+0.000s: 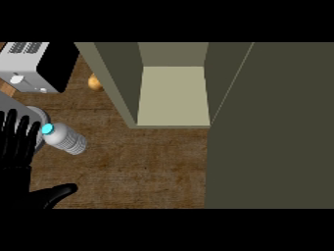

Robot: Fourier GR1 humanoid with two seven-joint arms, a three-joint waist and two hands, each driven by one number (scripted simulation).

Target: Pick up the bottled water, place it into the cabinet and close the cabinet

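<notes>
- We see our left hand [10, 157] at the lower left of the head view, fingers straight and spread, pointing up the frame, thumb stuck out to the right along the lower edge.
- It holds nothing; the back of the hand faces us and rests over the left margin of the desk [140, 166].
- Our right hand does not show anywhere in the view.
- The bottled water [66, 139] stands on the desk just right of our left fingertips, its blue-green cap [48, 129] towards us and its clear ribbed body slanting down to the right as seen from above.
- We cannot tell whether the fingertips touch the bottle; they lie very near the cap.
- The cabinet [171, 83] sits at the upper middle, open, with a pale inner floor [173, 95] between two dark olive side walls.
- Its door [285, 127] is swung out and fills the right side of the view as a broad dark olive panel.
- The bottle is well apart from the cabinet opening, down and to the left of it, with bare wood-grain desk between.
- A white and black toaster [35, 66] stands at the upper left.
- A small round orange-brown object [95, 82] lies between the toaster and the cabinet's left wall; we cannot tell what it is.
- A grey rounded shape [3, 105] sits behind our left fingers.
</notes>
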